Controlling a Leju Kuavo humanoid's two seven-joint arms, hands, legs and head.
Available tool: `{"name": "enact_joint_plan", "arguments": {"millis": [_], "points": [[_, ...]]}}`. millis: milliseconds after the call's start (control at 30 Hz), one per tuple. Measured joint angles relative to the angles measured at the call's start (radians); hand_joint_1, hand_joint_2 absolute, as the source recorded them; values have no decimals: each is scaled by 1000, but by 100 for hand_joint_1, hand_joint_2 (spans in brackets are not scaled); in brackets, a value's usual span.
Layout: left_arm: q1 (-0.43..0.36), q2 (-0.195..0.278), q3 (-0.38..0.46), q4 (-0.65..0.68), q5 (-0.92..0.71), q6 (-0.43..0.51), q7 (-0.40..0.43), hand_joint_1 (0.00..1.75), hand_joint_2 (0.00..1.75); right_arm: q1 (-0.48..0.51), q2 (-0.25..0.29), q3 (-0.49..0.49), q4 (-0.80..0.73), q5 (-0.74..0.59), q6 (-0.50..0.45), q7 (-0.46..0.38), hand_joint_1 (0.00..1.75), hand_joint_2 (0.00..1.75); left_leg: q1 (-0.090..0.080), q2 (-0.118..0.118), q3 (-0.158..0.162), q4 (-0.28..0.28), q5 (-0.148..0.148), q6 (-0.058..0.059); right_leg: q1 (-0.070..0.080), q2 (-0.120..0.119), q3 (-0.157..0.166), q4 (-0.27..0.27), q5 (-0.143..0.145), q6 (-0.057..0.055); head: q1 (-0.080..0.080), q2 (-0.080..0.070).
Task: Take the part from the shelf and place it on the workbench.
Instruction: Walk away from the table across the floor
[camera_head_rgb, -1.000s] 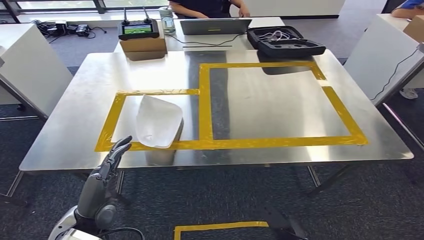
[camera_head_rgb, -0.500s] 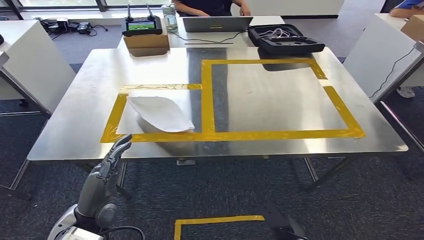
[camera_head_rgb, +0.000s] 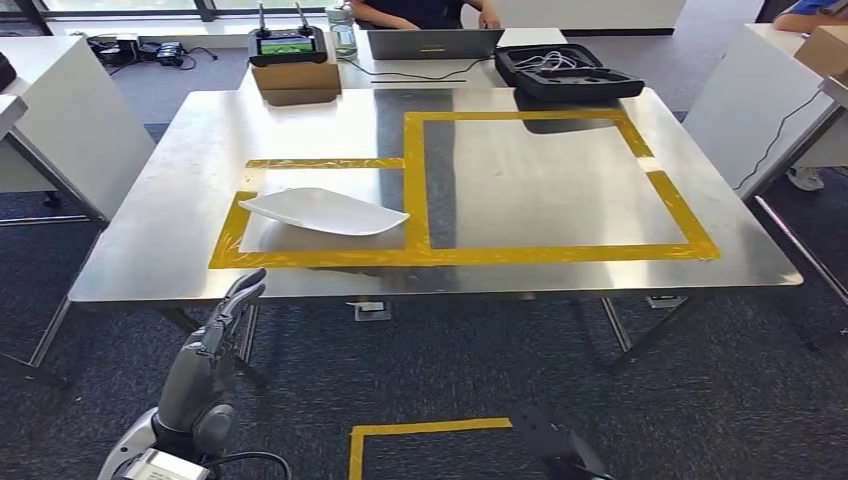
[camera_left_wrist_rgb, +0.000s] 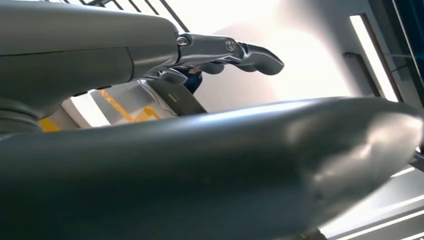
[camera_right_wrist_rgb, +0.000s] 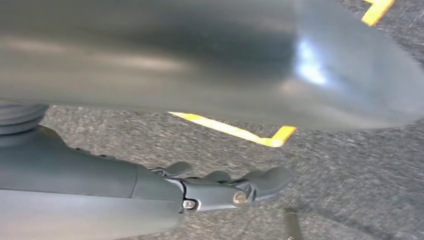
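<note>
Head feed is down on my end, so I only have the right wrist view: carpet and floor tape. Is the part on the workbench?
Observer: Yes. The white part lies on the steel workbench, and no hand is touching it.
Operator: Inside a marked zone?
Observer: Inside the small taped box, on the robot's left of the large taped box.
Operator: Left hand?
Observer: The left hand is off the bench, in front of its near edge, with fingers stretched out and nothing in them.
</note>
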Motion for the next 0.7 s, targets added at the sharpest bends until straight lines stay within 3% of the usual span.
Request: {"name": "enact_joint_plan", "arguments": {"millis": [67,133,200,233,267,300,367,433,533,567,633,700], "points": [[3,3,-2,-1,4,4,1,0,0,-1,1,2,0,4,5,1,0,0,1,-1,-9,14,-13,-12,-5,-2,-7,-7,12,-13,-1,0],[6,7,-3,0,6,7,1,0,0,-1,4,4,0,6,8,2,0,0,5,-2,-39,97,-81,-22,-8,-4,-19,-11,26,-24,-2,0],[10,11,-4,0,9,10,1,0,0,0,5,8,0,7,9,2,0,0,8,-2,-80,221,-157,-31,-8,-5,-36,-8,37,-26,-3,0],[13,13,-4,0,11,12,1,0,0,1,5,9,0,7,8,3,0,0,9,-1,-87,260,-172,-34,-8,-6,-46,-5,41,-26,-3,0],[15,15,-4,0,12,14,1,0,0,0,5,10,0,7,6,4,0,0,10,-1,-77,264,-167,-35,-8,-6,-55,-1,46,-24,-3,0],[16,16,-4,-1,13,14,2,0,0,0,5,11,0,6,2,6,0,0,12,-1,-47,228,-146,-35,-9,-6,-63,4,49,-22,-3,0],[14,17,-4,-2,14,15,2,0,0,0,5,12,0,4,-6,12,0,0,12,-1,41,93,-102,-31,-9,-6,-77,13,54,-15,-3,0],[12,17,-4,-3,14,14,1,0,0,-1,5,12,0,3,-12,17,0,0,9,-3,87,12,-86,-20,-8,-5,-84,18,61,-4,-3,0],[10,17,-4,-3,14,14,1,0,0,0,5,13,0,3,-17,18,0,0,5,-4,78,1,-78,3,-9,-4,-89,19,72,16,-2,0],[10,17,-5,-3,13,12,1,0,0,0,5,14,0,3,-18,18,0,0,6,-3,73,0,-71,11,-11,-4,-94,27,62,22,-2,0],[10,17,-5,-3,10,7,2,0,0,-1,4,14,0,3,-18,17,0,0,8,0,59,-4,-56,26,-13,-3,-123,96,1,30,-1,0],[10,17,-5,-3,8,3,2,0,0,-1,3,14,0,3,-18,17,0,0,6,0,37,-3,-41,33,-13,-3,-170,224,-80,36,0,0]]}}
